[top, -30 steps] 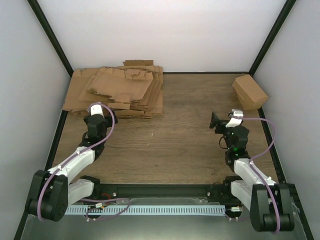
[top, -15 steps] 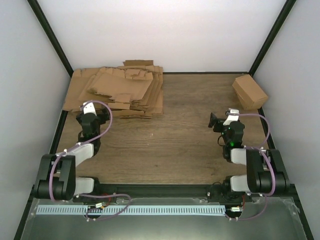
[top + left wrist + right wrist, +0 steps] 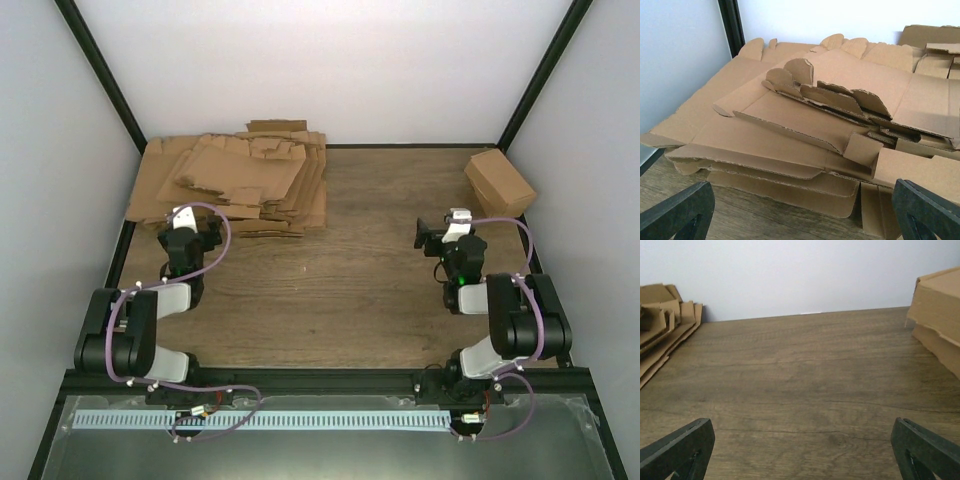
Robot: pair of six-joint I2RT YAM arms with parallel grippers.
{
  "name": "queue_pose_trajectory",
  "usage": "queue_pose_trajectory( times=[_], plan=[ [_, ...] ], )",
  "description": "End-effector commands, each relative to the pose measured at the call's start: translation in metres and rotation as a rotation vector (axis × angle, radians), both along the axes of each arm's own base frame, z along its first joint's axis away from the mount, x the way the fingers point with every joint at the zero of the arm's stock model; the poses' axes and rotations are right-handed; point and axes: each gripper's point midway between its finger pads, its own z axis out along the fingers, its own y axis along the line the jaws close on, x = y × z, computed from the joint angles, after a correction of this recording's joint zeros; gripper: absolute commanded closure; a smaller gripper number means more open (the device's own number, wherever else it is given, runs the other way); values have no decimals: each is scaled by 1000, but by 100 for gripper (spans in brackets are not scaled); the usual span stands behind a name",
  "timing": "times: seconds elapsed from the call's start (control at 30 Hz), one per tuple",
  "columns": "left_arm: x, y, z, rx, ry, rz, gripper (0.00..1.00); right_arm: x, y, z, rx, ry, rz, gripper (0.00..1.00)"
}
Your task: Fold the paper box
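- The left fingers (image 3: 675,215) are standing wide apart, gripping nothing, and pointing at the near edge of the cardboard heap (image 3: 235,185) from just in front of it.
- The right fingers (image 3: 677,450) are also gaping and empty, hovering well to the right of the heap.
- Bare bench (image 3: 340,280) is lying open to the right of the heap.
- The heap's top sheets are lifting their flaps.
- The paper box (image 3: 500,183), a closed carton, is sitting far right of the heap, beside the side wall (image 3: 600,150).
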Motion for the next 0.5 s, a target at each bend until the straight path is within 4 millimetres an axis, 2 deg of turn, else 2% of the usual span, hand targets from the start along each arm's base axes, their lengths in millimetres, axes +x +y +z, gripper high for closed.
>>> queue_pose_trajectory(
  times=[0.0,0.47],
  plan=[
    [5,0,13,-2,-56,-9,0,13,4,15,-46,-50,40,0],
    [5,4,14,10,-64,7,0,12,6,15,-52,-54,53,0]
  ],
)
